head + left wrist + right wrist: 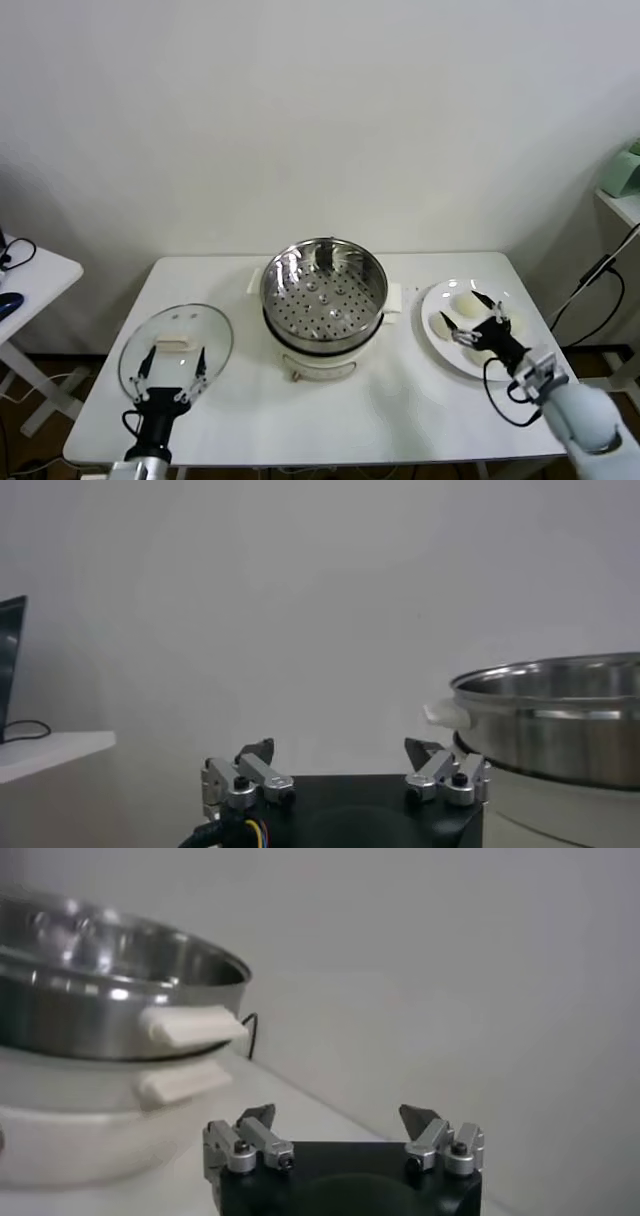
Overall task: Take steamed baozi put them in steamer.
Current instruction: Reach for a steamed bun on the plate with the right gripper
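The steamer (323,290), a shiny steel pot with a perforated tray on a white base, stands mid-table with nothing on its tray. It also fills one side of the left wrist view (560,715) and of the right wrist view (100,978). Cream-white baozi (466,302) lie on a white plate (432,300) at the right. My right gripper (462,308) hovers open over that plate, its fingers on either side of a bun in the head view. The right wrist view shows nothing between the fingers of my right gripper (338,1118). My left gripper (172,365) (340,755) is open over the lid.
A round glass lid (176,340) lies at the table's front left, under the left gripper. A small white side table (30,275) stands further left. A cable (590,290) hangs beyond the table's right edge.
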Robot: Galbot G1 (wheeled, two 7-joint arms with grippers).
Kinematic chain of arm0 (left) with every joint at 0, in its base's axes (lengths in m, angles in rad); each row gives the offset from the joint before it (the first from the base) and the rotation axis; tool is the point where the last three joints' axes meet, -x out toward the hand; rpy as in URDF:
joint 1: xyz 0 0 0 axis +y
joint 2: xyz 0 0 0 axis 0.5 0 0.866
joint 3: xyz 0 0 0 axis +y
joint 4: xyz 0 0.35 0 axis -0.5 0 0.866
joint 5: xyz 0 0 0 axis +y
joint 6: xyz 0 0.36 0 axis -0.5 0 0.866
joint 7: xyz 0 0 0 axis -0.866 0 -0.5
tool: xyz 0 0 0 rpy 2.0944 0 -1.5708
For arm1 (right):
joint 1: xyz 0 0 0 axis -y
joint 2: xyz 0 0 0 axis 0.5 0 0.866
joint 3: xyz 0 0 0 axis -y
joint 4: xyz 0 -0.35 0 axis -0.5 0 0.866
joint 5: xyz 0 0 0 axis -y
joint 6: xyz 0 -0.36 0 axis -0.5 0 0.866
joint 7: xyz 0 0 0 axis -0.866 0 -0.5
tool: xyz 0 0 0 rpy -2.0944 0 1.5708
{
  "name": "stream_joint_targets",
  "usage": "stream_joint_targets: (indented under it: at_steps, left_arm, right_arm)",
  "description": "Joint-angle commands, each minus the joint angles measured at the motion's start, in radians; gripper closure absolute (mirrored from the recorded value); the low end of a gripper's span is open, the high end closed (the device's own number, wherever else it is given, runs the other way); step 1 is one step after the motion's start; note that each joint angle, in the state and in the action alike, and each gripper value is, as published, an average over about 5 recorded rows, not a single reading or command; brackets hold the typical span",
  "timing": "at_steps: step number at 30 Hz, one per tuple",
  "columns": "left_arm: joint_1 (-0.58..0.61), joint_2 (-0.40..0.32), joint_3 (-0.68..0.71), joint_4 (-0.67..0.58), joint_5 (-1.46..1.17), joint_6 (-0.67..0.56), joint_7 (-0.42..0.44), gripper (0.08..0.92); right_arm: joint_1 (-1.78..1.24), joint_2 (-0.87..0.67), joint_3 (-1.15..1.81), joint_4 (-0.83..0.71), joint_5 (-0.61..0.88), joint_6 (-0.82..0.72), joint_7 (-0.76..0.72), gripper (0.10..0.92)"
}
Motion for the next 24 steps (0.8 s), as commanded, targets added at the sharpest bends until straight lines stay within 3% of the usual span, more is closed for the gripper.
stream_joint_targets:
  at_steps: [1,7,13,24]
  left_arm:
    - [-0.008,0.014,0.030,0.013,-0.013,-0.012,-0.029,0.177]
    - [-0.018,0.023,0.041,0.016,-0.012,-0.001,-0.028,0.177]
    - [-0.030,0.028,0.041,0.016,-0.010,0.017,-0.027,0.177]
    - [-0.044,0.032,0.028,0.014,-0.013,0.046,-0.031,0.177]
  right_arm:
    - [0.575,-0.266,-0.409,-0.338,-0.102,0.093,-0.430,0.203]
    - [0.988,-0.165,-0.767,-0.605,-0.211,0.247,-0.668,0.203]
    - [1.196,-0.056,-1.014,-0.751,-0.329,0.219,-0.804,0.203]
    - [1.203,0.216,-1.030,-1.029,-0.480,0.211,-0.798,0.203]
